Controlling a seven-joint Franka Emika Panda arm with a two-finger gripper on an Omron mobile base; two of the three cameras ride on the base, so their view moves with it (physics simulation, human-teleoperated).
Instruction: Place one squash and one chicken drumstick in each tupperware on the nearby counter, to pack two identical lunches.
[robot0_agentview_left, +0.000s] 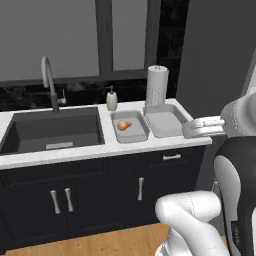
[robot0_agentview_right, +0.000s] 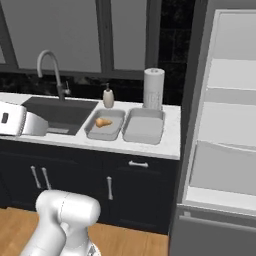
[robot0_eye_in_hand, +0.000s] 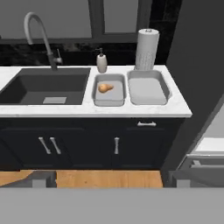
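Two light-grey tupperware stand side by side on the white counter (robot0_eye_in_hand: 87, 109), right of the sink. The left tupperware (robot0_eye_in_hand: 109, 99) (robot0_agentview_left: 131, 134) (robot0_agentview_right: 102, 132) holds one small orange-tan, pear-shaped piece of food (robot0_eye_in_hand: 104, 88) (robot0_agentview_left: 124, 125) (robot0_agentview_right: 103, 122); I cannot tell whether it is a squash or a chicken drumstick. The right tupperware (robot0_eye_in_hand: 148, 89) (robot0_agentview_left: 165, 123) (robot0_agentview_right: 143, 129) has nothing in it. My gripper (robot0_eye_in_hand: 110, 178) hangs well back from the counter, above the wooden floor. It is open, its dark fingertips (robot0_eye_in_hand: 41, 178) wide apart with nothing between them.
A dark sink basin (robot0_eye_in_hand: 43, 89) with a curved faucet (robot0_eye_in_hand: 41, 30) takes the counter's left part. A soap dispenser (robot0_eye_in_hand: 101, 62) and a paper towel roll (robot0_eye_in_hand: 146, 49) stand behind the tupperware. An open fridge (robot0_agentview_right: 225, 125) with pale shelves is to the right.
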